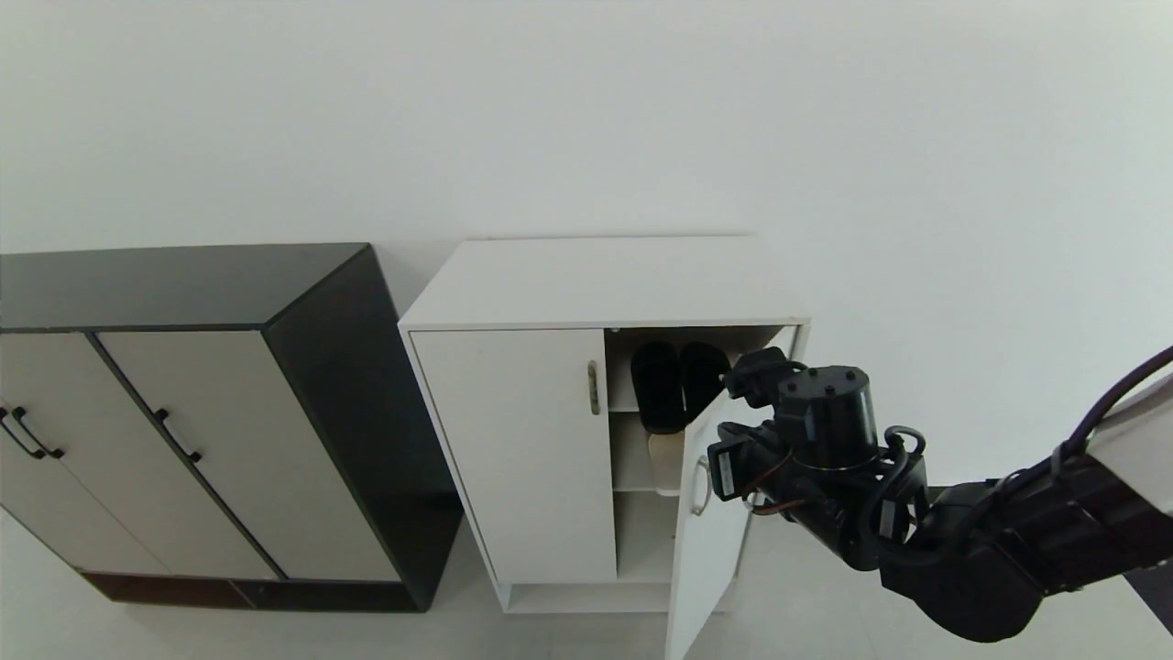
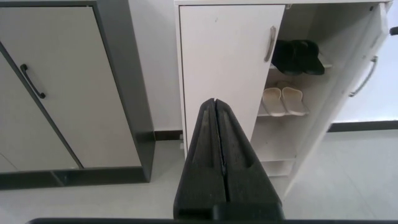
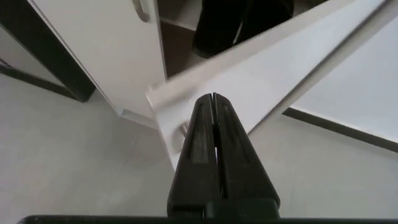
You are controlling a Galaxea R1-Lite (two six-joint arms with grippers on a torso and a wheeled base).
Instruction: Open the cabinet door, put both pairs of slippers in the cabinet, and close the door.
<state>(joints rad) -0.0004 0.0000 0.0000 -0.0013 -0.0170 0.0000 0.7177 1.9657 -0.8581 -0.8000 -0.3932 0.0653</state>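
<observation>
The white cabinet (image 1: 596,284) has its left door shut and its right door (image 1: 710,522) swung partly open. A black pair of slippers (image 1: 678,380) lies on the top shelf and a beige pair (image 1: 666,463) on the shelf below. My right gripper (image 1: 740,374) is shut with nothing in it, its tips against the upper outer side of the open door (image 3: 280,81). In the right wrist view the black slippers (image 3: 242,25) show past the door. My left gripper (image 2: 214,102) is shut and empty, well back from the cabinet, facing the closed door (image 2: 224,62), black slippers (image 2: 298,57) and beige slippers (image 2: 285,101).
A dark cabinet (image 1: 183,412) with beige doors stands close to the white one's left side, also in the left wrist view (image 2: 56,87). A plain wall runs behind both. Bare light floor (image 1: 806,596) lies in front of and to the right of the open door.
</observation>
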